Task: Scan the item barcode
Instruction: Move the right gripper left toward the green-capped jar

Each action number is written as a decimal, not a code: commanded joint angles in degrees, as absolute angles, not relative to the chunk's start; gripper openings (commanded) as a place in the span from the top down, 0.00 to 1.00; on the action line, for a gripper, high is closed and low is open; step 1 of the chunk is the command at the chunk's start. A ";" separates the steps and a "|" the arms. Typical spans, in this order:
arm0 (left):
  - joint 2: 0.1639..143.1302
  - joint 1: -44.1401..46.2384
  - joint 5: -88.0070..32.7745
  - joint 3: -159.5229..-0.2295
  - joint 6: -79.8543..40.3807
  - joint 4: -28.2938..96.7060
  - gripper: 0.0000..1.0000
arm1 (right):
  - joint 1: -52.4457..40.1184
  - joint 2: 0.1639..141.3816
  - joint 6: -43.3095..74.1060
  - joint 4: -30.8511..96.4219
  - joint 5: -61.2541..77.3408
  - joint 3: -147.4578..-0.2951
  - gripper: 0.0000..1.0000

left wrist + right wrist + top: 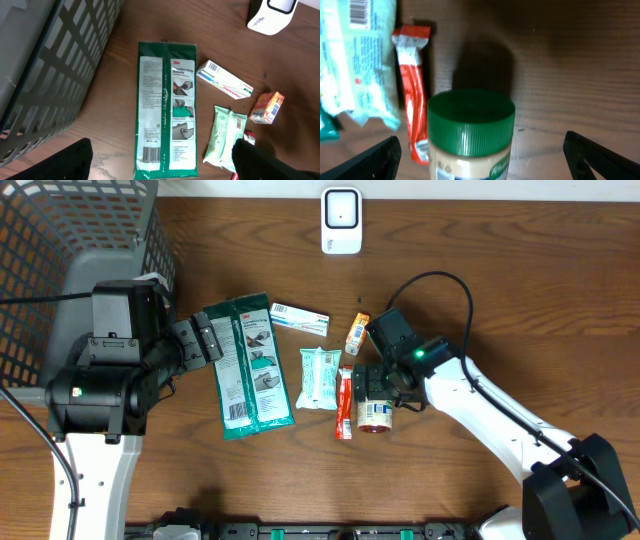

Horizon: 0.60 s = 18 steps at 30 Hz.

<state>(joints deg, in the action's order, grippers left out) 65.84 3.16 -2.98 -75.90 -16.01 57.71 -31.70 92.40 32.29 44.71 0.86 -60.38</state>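
The jar (375, 415) with the green screw lid sits on the table (500, 280) towards the near edge, a little right of the middle, just beside the red stick packet (344, 405) on its left. We cannot tell whether it stands or lies. The right gripper (377, 390) is over its lid end. In the right wrist view both fingers (370, 160) stand spread wide, one on each side of the jar with a gap to it, so we read the jaws as fully apart and gripping nothing.

The grey wire basket (60, 240) fills the far left corner. Beside it we see the green 3M glove pack (248, 365) lying flat, left of the middle, with a barcode on its near end. The left gripper (208, 340) hangs at the pack's left edge, its fingers (60, 162) also wide apart and empty.

Right of the glove pack lies a pale green wipes pouch (320, 377), with the red stick packet against its right side. Beyond the pouch, a white carton (300, 317) with a barcode on one end lies at a slant. A white scanner (341, 220) stands at the middle of the far edge, well apart from the rest. The smallest item we see is an orange box (357, 333), near the right gripper's far side.
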 commanded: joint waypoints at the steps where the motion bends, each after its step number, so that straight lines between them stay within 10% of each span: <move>1: 65.91 3.09 -2.31 -76.36 -14.85 57.82 0.10 | -31.97 92.07 37.04 41.06 -1.63 -56.66 0.01; 18: 65.91 3.09 -2.31 -76.36 -14.85 57.82 0.10 | -31.99 92.07 38.83 30.68 -0.40 -50.78 0.21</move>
<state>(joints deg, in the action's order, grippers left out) 65.84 3.16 -2.98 -75.90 -16.01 57.69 -31.79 92.40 38.37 30.74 -0.03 -51.03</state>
